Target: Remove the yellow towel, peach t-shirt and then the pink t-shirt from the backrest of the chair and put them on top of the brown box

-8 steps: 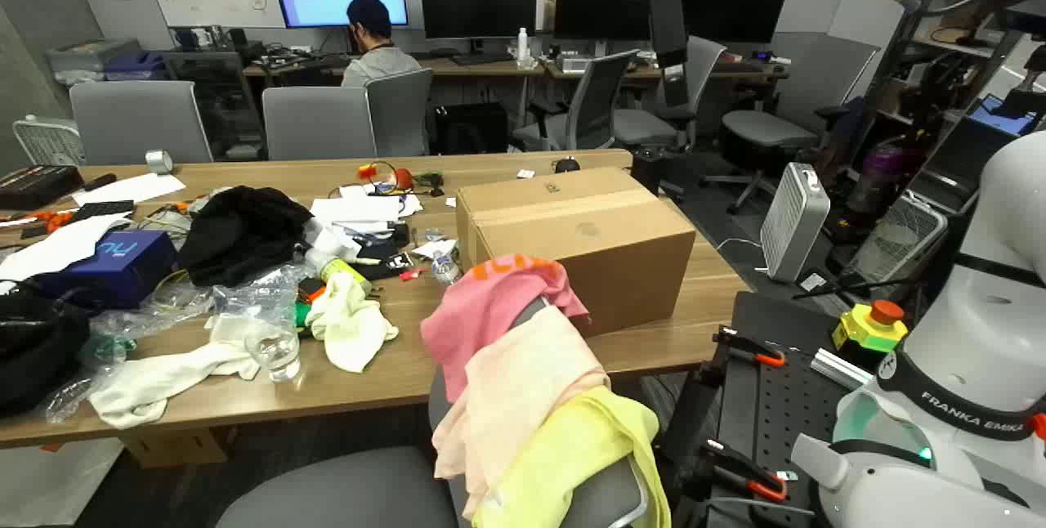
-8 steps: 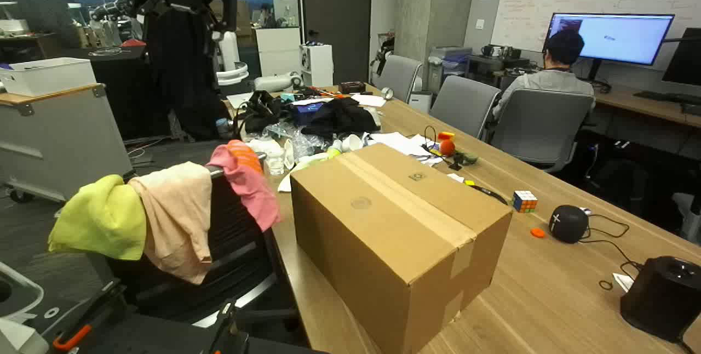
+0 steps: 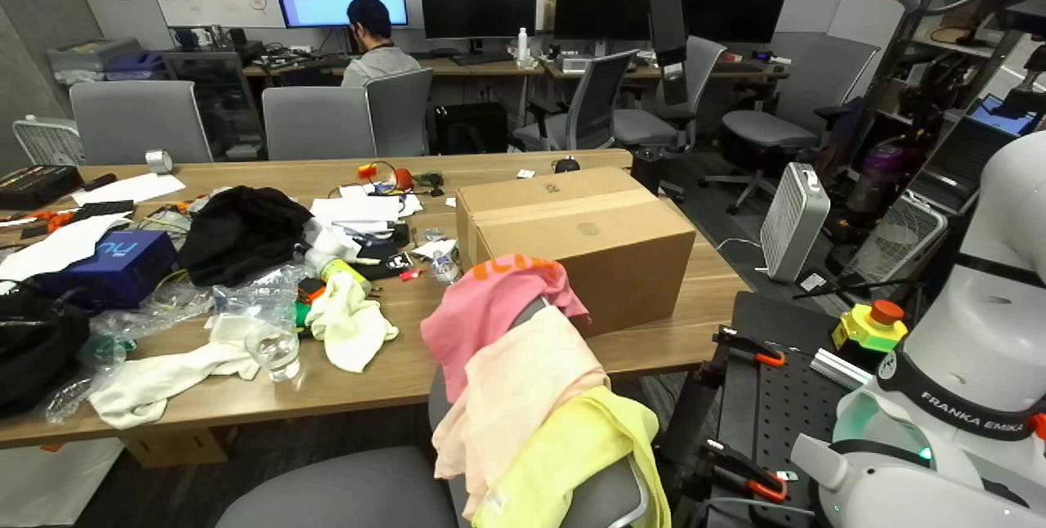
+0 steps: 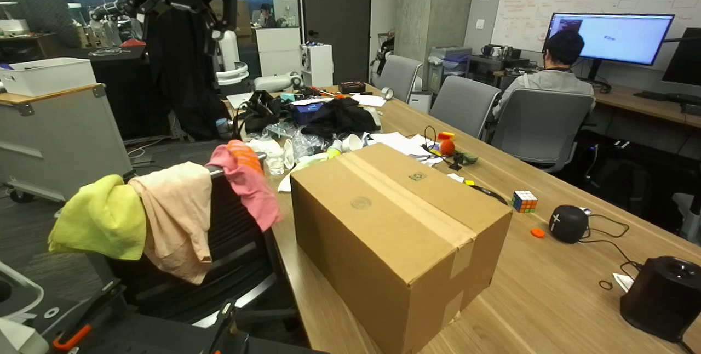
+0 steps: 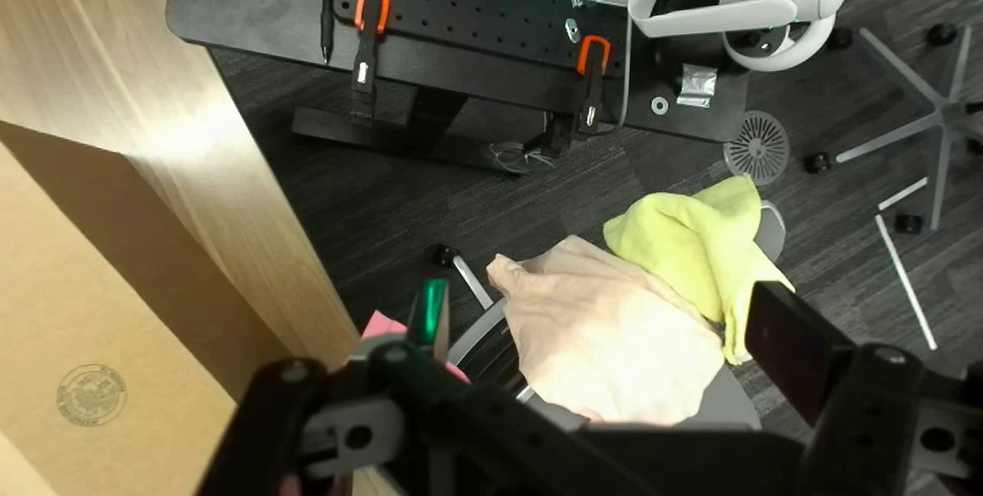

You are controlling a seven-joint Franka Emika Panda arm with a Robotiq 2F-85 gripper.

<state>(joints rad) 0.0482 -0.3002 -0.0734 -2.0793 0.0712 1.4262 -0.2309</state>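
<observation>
We see three cloths draped in a row over the back of a grey chair (image 3: 351, 487), which stands at the near side of a wooden desk (image 3: 409, 377). In an exterior view, the yellow towel (image 3: 572, 454) hangs at the near end; the peach t-shirt (image 3: 523, 381) is in the middle, touching the towel; the pink t-shirt (image 3: 482, 319), with an orange print, is at the far end. Just beyond it, a brown box (image 3: 584, 243) sits on the desk, its flat top taped.

Higher than the cloths and well apart from them, we find the black claw (image 5: 603, 319). It is spread wide, and in the wrist view the peach t-shirt shows below, between its two sides. On the right stands the white robot arm (image 3: 956, 324), with a yellow stop button (image 3: 866, 333) near it.

On the left of the desk we make out a black cloth (image 3: 245, 234), a blue box (image 3: 122, 266), papers (image 3: 364, 211), clear plastic (image 3: 261, 295), a white cloth (image 3: 184, 369), a clear cup (image 3: 276, 352) and a smaller yellow-green cloth (image 3: 350, 319). In an exterior view, a puzzle cube (image 4: 524, 201) and a black speaker (image 4: 568, 224) stand right of the brown box. On the far side, a person (image 3: 380, 42) sits back turned to us, facing a lit screen (image 3: 327, 9).
</observation>
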